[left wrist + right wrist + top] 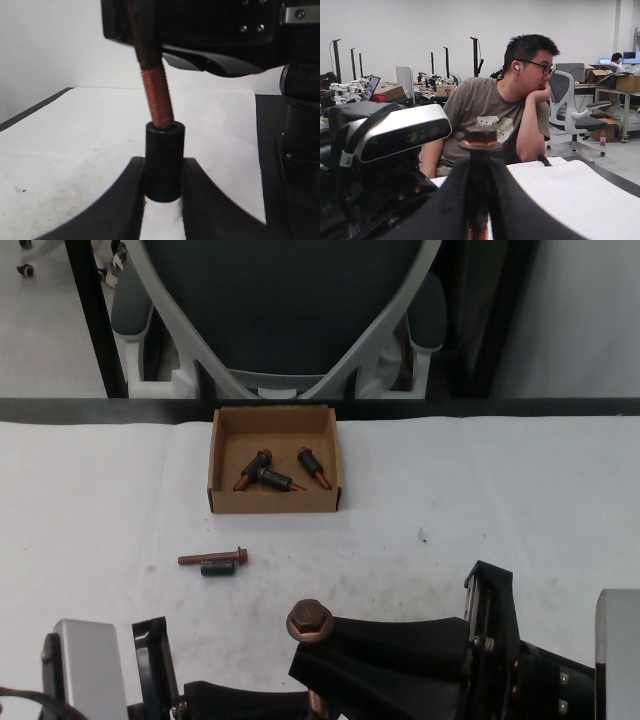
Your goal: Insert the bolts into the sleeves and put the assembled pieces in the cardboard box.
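You have three assembled pieces [252,469] [276,479] [314,468] ahead of your pincers [164,189] [479,177], two more bolts [212,558] [309,621], two more sleeves [217,568] [164,162], one cardboard box [222,420]

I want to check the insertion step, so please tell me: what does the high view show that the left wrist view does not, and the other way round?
High view, not left wrist: the cardboard box with three assembled pieces inside, and a loose bolt beside a loose sleeve on the bench. Left wrist, not high: the left gripper shut on an upright sleeve, with the held bolt putting its threaded tip at the sleeve's top opening. Both: the held bolt, gripped by the right gripper.
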Available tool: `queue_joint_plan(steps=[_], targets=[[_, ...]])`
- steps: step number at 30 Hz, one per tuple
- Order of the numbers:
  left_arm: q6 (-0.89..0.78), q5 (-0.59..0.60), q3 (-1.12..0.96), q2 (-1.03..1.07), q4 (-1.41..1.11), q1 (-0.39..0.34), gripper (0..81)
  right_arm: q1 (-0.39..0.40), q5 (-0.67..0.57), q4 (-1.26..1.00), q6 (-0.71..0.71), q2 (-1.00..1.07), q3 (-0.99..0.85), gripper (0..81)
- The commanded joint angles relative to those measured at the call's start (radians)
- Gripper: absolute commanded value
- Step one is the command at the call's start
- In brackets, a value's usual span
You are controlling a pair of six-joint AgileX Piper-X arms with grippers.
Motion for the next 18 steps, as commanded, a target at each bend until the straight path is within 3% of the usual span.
queue_joint_plan(steps=[1, 5, 12, 18], targets=[[-0.005, -0.002, -0.01, 0.001, -0.028, 0.003, 0.8, -0.004, 0.01, 0.011, -0.009, -0.004, -0.01, 0.2], [-0.012, -0.064, -0.01, 0.001, -0.028, 0.003, 0.8, -0.004, 0.017, 0.011, -0.015, -0.004, -0.01, 0.2], [-0.026, -0.068, -0.01, 0.001, -0.028, 0.003, 0.8, -0.004, 0.031, 0.011, -0.027, -0.004, -0.01, 0.2], [-0.037, 0.006, -0.01, 0.001, -0.042, 0.003, 0.8, -0.004, 0.031, 0.011, -0.027, -0.004, -0.01, 0.2]])
